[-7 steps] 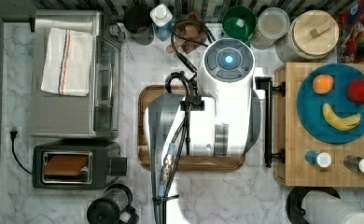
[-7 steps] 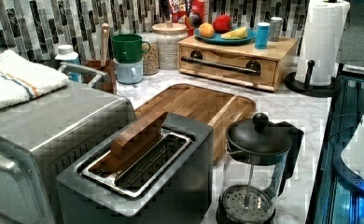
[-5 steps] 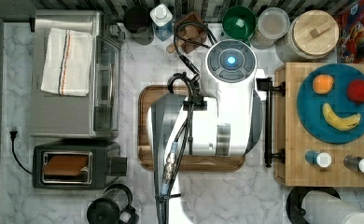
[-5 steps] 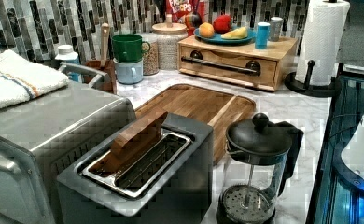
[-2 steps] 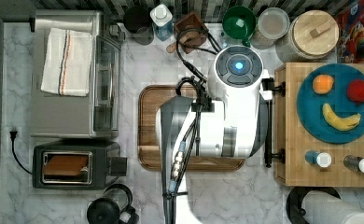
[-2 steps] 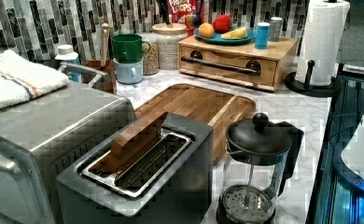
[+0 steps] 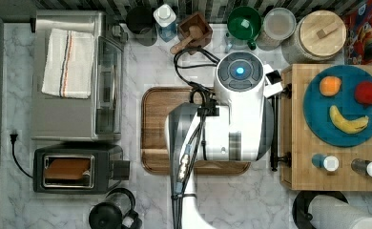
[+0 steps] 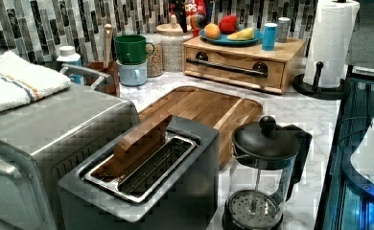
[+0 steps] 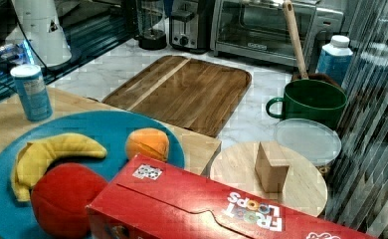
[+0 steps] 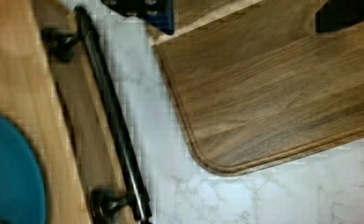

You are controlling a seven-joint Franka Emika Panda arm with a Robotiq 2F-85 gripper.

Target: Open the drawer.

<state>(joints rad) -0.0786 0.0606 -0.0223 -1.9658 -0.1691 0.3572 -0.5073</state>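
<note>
The drawer [image 8: 233, 68] is the light-wood front of a wooden box unit [image 7: 298, 143] at the top view's right, and it sits flush with the box. Its long black bar handle [image 7: 274, 129] runs along the front; it also shows in the left view [image 8: 226, 67] and in the wrist view [image 10: 112, 121]. My white arm [image 7: 239, 119] hangs over the brown wooden tray [image 7: 155, 129], close to the handle. In the wrist view my gripper [image 10: 245, 7] is open, its fingertips [image 10: 145, 9] above the tray's corner and the marble beside the handle, holding nothing.
A blue plate [image 7: 317, 119] with fruit and two shakers [image 7: 327, 162] sit on the box unit. A toaster oven [image 7: 74, 76], toaster [image 7: 74, 167] and French press [image 7: 110, 214] are at the top view's left. Mugs, jars and a cereal box [image 7: 367, 33] line the back; a paper-towel roll [image 7: 336, 214] is near the box.
My arm has swung toward the top view's right, bringing its wrist closer to the drawer's handle. The drawer and everything else on the counter have stayed put.
</note>
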